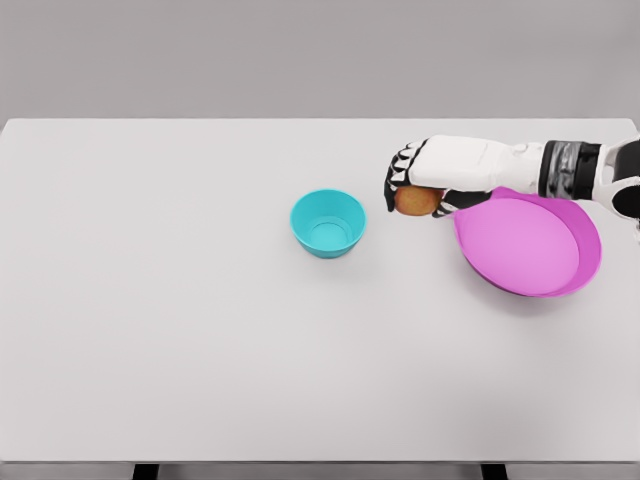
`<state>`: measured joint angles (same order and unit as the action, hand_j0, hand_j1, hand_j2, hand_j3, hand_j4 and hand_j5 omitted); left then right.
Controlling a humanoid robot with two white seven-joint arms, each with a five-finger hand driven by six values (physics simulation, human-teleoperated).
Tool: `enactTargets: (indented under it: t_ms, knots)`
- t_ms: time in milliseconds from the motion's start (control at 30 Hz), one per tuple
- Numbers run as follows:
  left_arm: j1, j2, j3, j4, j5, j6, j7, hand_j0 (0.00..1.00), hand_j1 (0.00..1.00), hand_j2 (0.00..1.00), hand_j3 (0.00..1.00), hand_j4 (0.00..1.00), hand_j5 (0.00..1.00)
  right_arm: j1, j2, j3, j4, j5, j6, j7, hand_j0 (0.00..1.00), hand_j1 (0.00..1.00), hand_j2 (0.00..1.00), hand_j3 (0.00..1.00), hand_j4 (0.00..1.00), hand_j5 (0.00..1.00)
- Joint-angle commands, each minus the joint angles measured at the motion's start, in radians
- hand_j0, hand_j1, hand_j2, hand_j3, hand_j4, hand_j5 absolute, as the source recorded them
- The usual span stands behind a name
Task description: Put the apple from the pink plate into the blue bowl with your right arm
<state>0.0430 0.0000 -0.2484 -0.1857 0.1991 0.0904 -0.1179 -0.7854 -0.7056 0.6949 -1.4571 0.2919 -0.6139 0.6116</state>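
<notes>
Landmark: the blue bowl [328, 223] sits on the white table [200, 350], a bit behind the table's middle. All the places below are told from this bowl.

Blue bowl: it stands the right way up, with its open side up. You can see down inside it, and nothing is in it.

Apple [417, 201]: it is to the right of the bowl and a little farther back. It is near the bowl but not touching it. There is bare table between the two. The apple looks orange and red. It is past the left edge of the pink plate, not on it. It seems to be lifted off the table, but that is hard to tell from this high view.

Right hand [425, 175]: it is right of the bowl, on top of the apple. Its arm comes in from the right side, over the back of the plate. The fingers [400, 172] curl down around the apple and hold it. The apple peeks out under the palm.

Pink plate [528, 246]: it is far to the right of the bowl, well apart from it. Its inside is bare.
</notes>
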Motion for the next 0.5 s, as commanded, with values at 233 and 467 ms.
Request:
enactTargets:
  t_ms: [233,467]
  knots:
    - [-0.002,0.000,0.000,0.000,0.000,0.000,0.000,1.00,1.00,1.00,1.00,1.00,1.00,-0.023,0.100,0.025,0.009,0.004,0.003,-0.001,0.52,0.52,0.52,0.52,0.52,0.52]
    - [0.000,0.000,0.000,0.000,0.000,0.000,0.000,1.00,1.00,1.00,1.00,1.00,1.00,-0.038,0.163,0.049,0.057,0.007,0.003,-0.001,0.52,0.52,0.52,0.52,0.52,0.52]
